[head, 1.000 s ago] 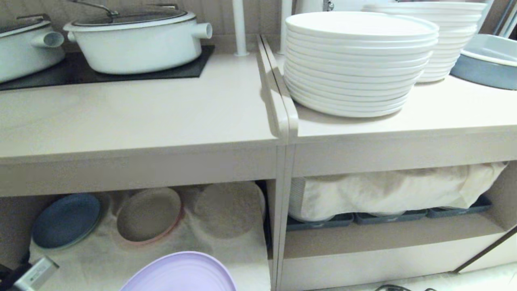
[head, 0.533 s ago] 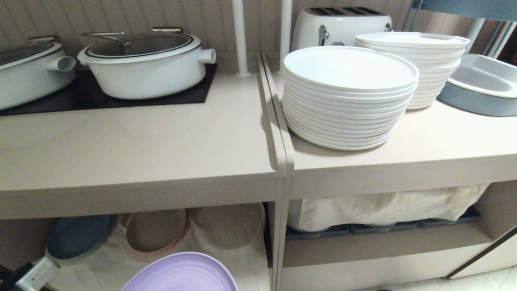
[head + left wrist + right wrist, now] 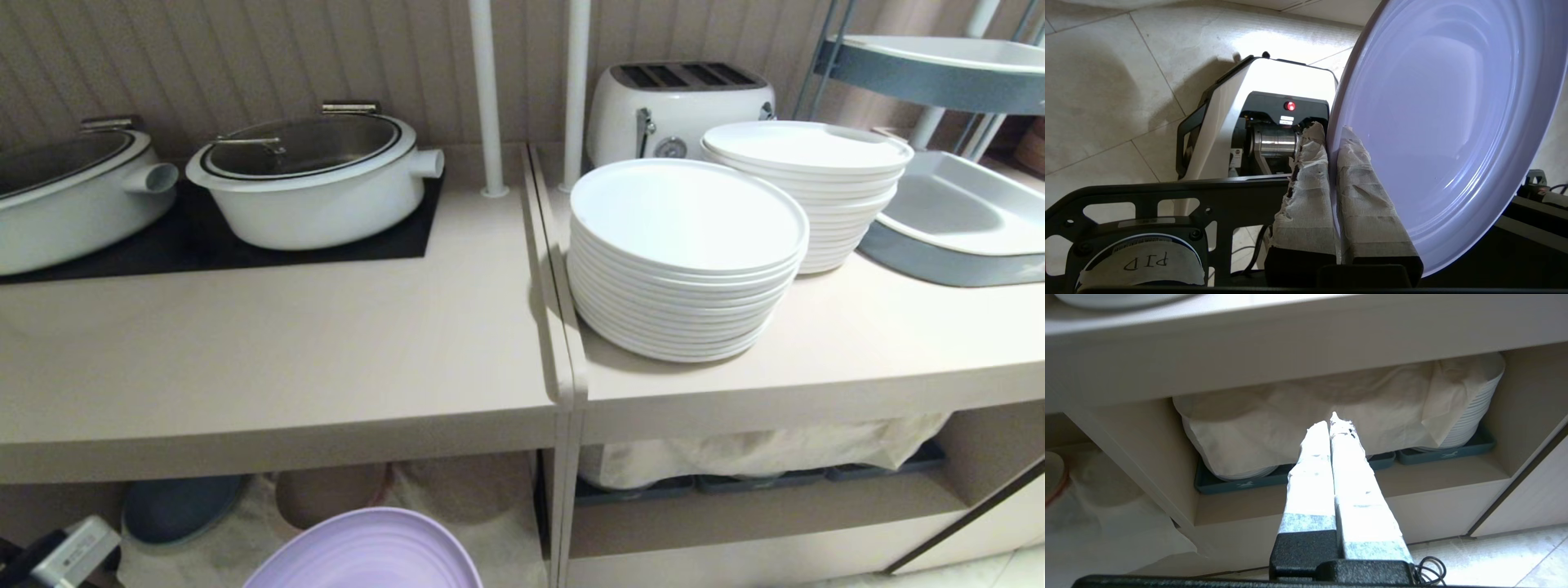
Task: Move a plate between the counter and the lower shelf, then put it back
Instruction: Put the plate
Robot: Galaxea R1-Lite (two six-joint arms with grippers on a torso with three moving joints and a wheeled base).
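Head view: smooth beige counter [image 3: 269,359] with inset black hob panel, bearing two white lidded pots [image 3: 314,175]; adjoining beige section carries two stacks of white round plates [image 3: 682,253], a white toaster [image 3: 673,106] and a grey-blue tray [image 3: 955,220]. Below the counter, the lower shelf [image 3: 482,523], draped in wrinkled white cloth, holds a blue plate [image 3: 184,506] and a beige plate [image 3: 326,494], both partly hidden by the counter's front edge. Round matte lilac plate [image 3: 367,551] sits at the picture's bottom edge, in front of the shelf opening, off both surfaces. Left wrist view: left gripper [image 3: 1333,134], its tape-wrapped fingers pressed together on the lilac plate's rim, one either side; tiled floor and robot base behind. Right wrist view: right gripper [image 3: 1331,422], fingers closed together on nothing, facing the wider compartment with cloth-covered white plates on grey-blue trays [image 3: 1290,477].
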